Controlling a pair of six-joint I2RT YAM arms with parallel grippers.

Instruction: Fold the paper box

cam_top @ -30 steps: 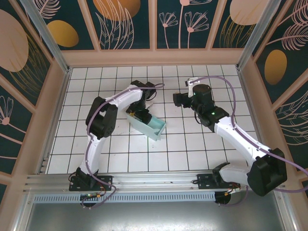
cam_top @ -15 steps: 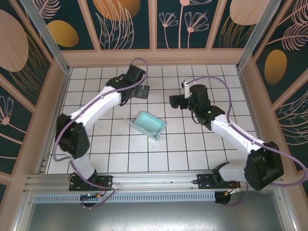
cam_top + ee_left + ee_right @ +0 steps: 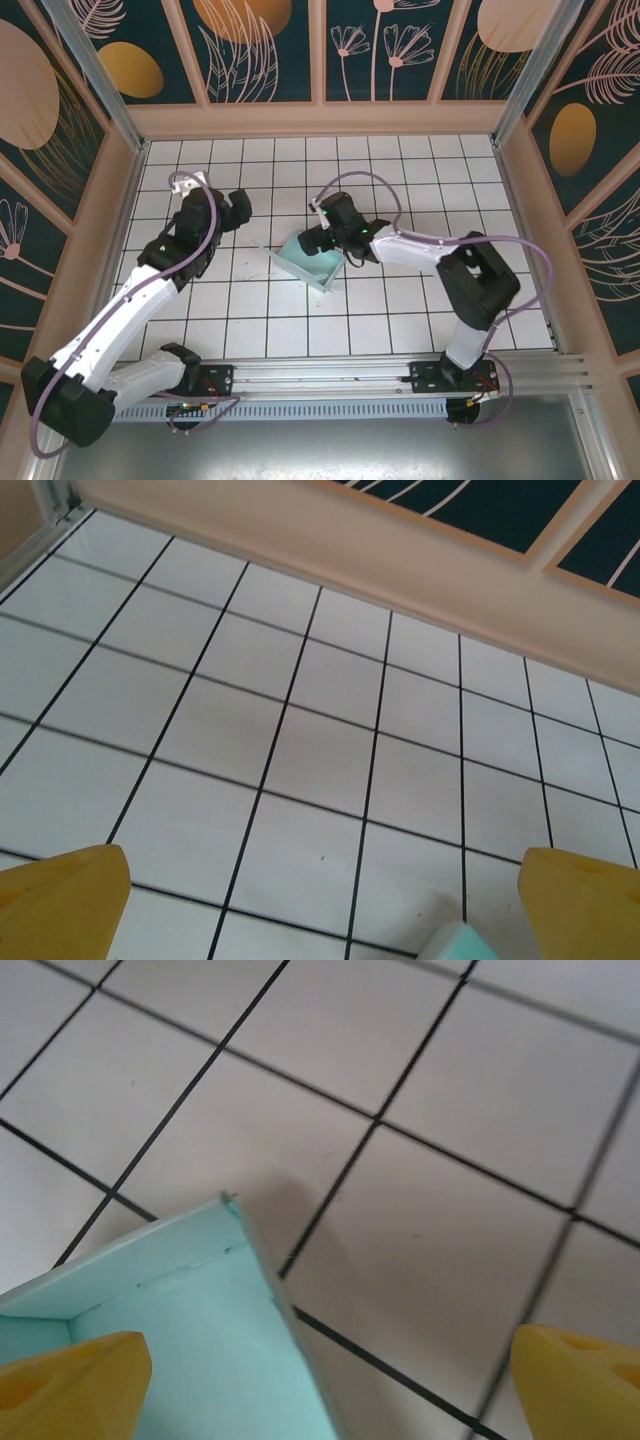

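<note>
So the left gripper (image 3: 237, 205) has pulled right away from the paper box (image 3: 312, 260) and now sits well off to the left over bare tiles, fingers spread wide with nothing between them. Its own camera catches just a corner of the box (image 3: 455, 946) at the bottom edge.

Meanwhile the right gripper (image 3: 318, 238) has swung in and hangs over the box's far corner. From its wrist view the right gripper (image 3: 325, 1380) is spread wide too, one finger above the inside of the box (image 3: 170, 1340) and the other over bare tile, straddling a side wall. Not clamping anything.

The box sits near the middle of the tiled table (image 3: 400, 300), walls mostly up, though the near-left edge looks like it's leaning outward. Seems like a handover: the right side probably finishes off that wall.
</note>
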